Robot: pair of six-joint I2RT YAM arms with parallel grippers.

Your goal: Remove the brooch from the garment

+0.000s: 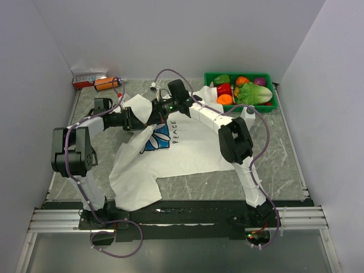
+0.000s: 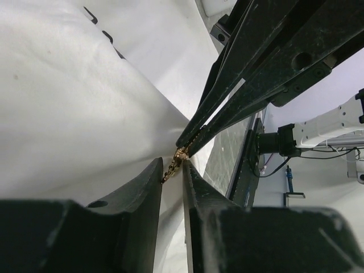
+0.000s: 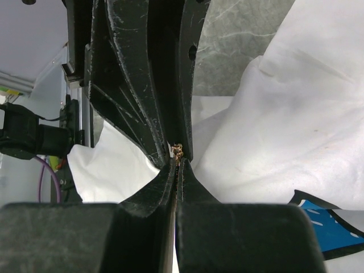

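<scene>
The garment (image 1: 193, 142), a white T-shirt with a blue print and "PEACE", lies crumpled on the grey table. Both grippers meet over its upper left part. The brooch (image 2: 175, 159), a tiny gold pin, sticks out of a raised fold of the white cloth (image 2: 68, 102). My left gripper (image 2: 172, 165) has its jaws narrowly apart with the brooch spanning the gap and touching both tips. My right gripper (image 3: 176, 162) is shut on the brooch (image 3: 177, 149) from the opposite side; it also shows in the left wrist view (image 2: 185, 146). In the top view the arms hide the brooch.
A green basket (image 1: 274, 94) of toy vegetables stands at the back right. A red-and-white box (image 1: 85, 78) and an orange item (image 1: 105, 84) lie at the back left. White walls close in on the table. Cables loop from both arms.
</scene>
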